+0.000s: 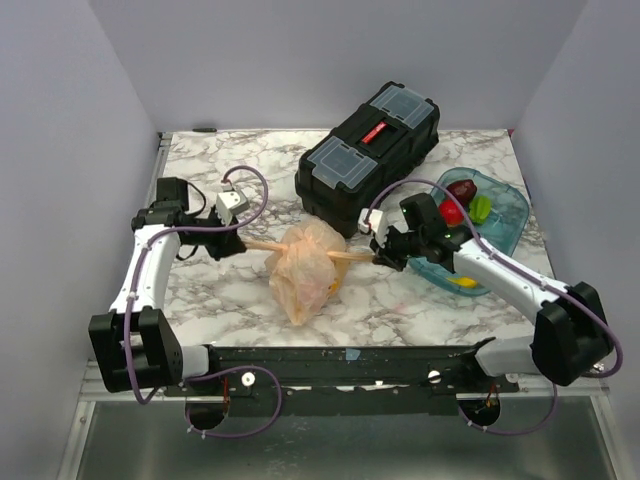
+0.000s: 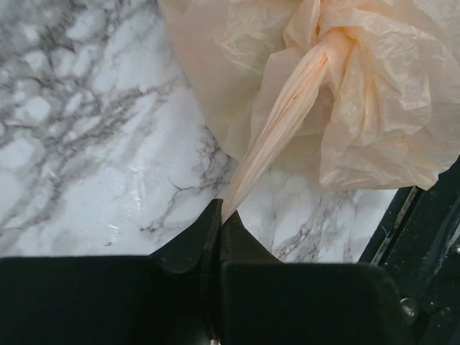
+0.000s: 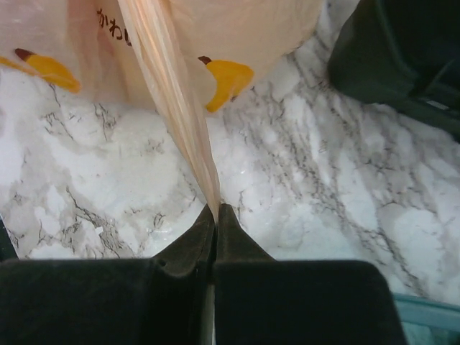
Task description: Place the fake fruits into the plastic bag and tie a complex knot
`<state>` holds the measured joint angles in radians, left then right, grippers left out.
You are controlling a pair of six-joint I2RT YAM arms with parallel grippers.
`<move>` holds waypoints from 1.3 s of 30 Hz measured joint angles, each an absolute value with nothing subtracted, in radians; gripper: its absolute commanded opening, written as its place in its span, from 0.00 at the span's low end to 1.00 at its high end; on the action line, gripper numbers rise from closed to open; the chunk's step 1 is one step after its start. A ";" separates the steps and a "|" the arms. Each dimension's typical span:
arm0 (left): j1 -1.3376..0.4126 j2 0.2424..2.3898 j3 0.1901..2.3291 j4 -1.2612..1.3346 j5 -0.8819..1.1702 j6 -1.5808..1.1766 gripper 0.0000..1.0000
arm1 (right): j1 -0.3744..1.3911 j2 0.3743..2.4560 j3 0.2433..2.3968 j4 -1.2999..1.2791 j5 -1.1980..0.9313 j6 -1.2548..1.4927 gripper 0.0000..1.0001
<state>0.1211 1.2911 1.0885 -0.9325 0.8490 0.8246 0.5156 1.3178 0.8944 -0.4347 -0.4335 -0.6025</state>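
Note:
The peach plastic bag (image 1: 305,262) lies bunched on the marble table's middle, its two handle strips pulled taut sideways. My left gripper (image 1: 237,243) is shut on the left handle strip (image 2: 277,129), which runs up to a twisted knot (image 2: 334,43) on the bag (image 2: 374,122). My right gripper (image 1: 381,254) is shut on the right handle strip (image 3: 176,100), stretched from the bag (image 3: 237,29) with yellow printing. Fake fruits, red (image 1: 453,212), dark red (image 1: 461,189), green (image 1: 481,207) and yellow (image 1: 463,283), lie in the blue tray (image 1: 515,215). What is inside the bag is hidden.
A black toolbox (image 1: 368,155) with clear-lidded compartments stands behind the bag, close to my right wrist. The blue tray sits at the right, under my right forearm. Grey walls enclose the table on three sides.

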 measured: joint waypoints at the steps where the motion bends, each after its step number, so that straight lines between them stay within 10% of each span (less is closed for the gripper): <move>1: 0.120 1.299 1.060 -0.921 0.844 0.817 0.00 | 0.516 1.338 0.884 -0.426 -0.433 -0.601 0.01; 18: 0.126 1.200 0.959 -0.908 0.813 0.818 0.02 | 0.495 1.402 1.000 -0.505 -0.439 -0.574 0.01; 20: 0.126 1.200 0.972 -0.921 0.815 0.821 0.11 | 0.495 1.402 1.014 -0.529 -0.439 -0.573 0.10; 24: 0.126 1.176 1.030 -0.976 0.794 0.824 0.64 | 0.483 1.399 1.079 -0.626 -0.437 -0.556 0.71; 27: 0.098 1.140 1.102 -1.012 0.765 0.806 0.98 | 0.449 1.391 1.127 -0.708 -0.435 -0.529 0.89; 39: -0.057 1.203 1.574 -1.117 0.787 0.544 0.98 | 0.438 1.382 1.547 -0.748 -0.503 -0.302 1.00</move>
<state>-0.0570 1.2026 1.5742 -1.1168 0.7868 0.5438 0.4377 1.3819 1.5471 -0.7479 -0.5030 -0.3023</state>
